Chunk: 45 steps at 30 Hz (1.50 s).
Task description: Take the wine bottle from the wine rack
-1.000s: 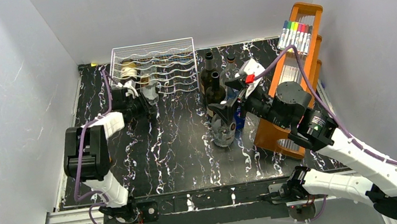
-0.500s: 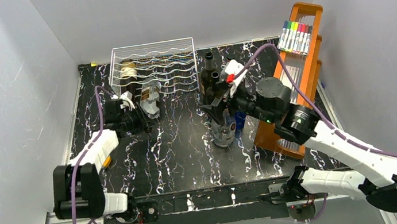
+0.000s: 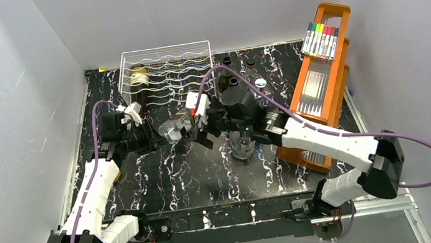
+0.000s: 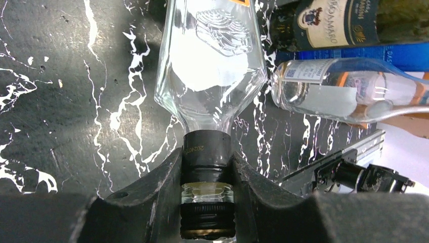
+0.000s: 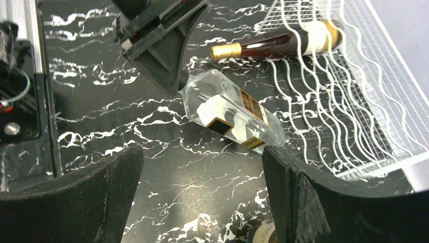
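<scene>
While sideways, bottle neck (image 4: pixel 207 154) within left end effector (image 3: pixel 154 135)

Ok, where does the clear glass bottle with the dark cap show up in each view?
Top external: clear glass bottle, centre-left, in front of the silver wire rack.
Left wrist: bottle fills the upper centre.
Right wrist: bottle at centre, left of the rack.
Shared landmark: the left gripper, shut on its dark cap.

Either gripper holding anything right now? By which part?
The left gripper is shut on the clear bottle, clamped at its dark-capped neck. The right gripper is open and holds nothing.
</scene>
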### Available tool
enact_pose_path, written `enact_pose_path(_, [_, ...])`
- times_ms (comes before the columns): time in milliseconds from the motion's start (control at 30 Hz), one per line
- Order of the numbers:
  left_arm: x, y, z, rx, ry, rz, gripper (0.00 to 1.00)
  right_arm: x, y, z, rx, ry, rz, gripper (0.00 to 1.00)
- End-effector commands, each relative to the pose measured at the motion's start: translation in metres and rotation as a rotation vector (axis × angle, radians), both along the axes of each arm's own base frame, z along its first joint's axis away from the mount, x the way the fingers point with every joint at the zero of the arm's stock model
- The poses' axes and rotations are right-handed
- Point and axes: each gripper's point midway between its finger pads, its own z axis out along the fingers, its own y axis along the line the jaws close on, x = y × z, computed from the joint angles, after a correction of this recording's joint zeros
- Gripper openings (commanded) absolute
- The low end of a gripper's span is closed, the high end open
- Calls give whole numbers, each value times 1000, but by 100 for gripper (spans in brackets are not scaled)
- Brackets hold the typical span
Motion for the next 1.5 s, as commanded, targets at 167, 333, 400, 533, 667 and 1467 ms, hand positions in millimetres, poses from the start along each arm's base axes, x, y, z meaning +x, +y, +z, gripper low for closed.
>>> enact_pose_path(167, [-26,-3,42,14,-39,-123,0,20,46,-19,-17,-176,71,98])
enact_pose_path(333, [-33,-3,49,25,-33,-155,0,32,70,-42,-25,-138,55,98])
enact_pose_path(400, [-36,-2,51,34,-27,-166,0,32,78,-55,-53,-135,65,98])
enact_pose_path(533, [-39,-1,56,45,-20,-178,0,28,88,-75,-48,-177,91,98])
enact_pose_path(667, [-39,-1,63,48,-25,-187,0,33,94,-80,19,-272,82,98])
enact_pose_path(1467, [-9,-3,107,53,-193,-186,48,31,108,-109,203,-90,-22,50])
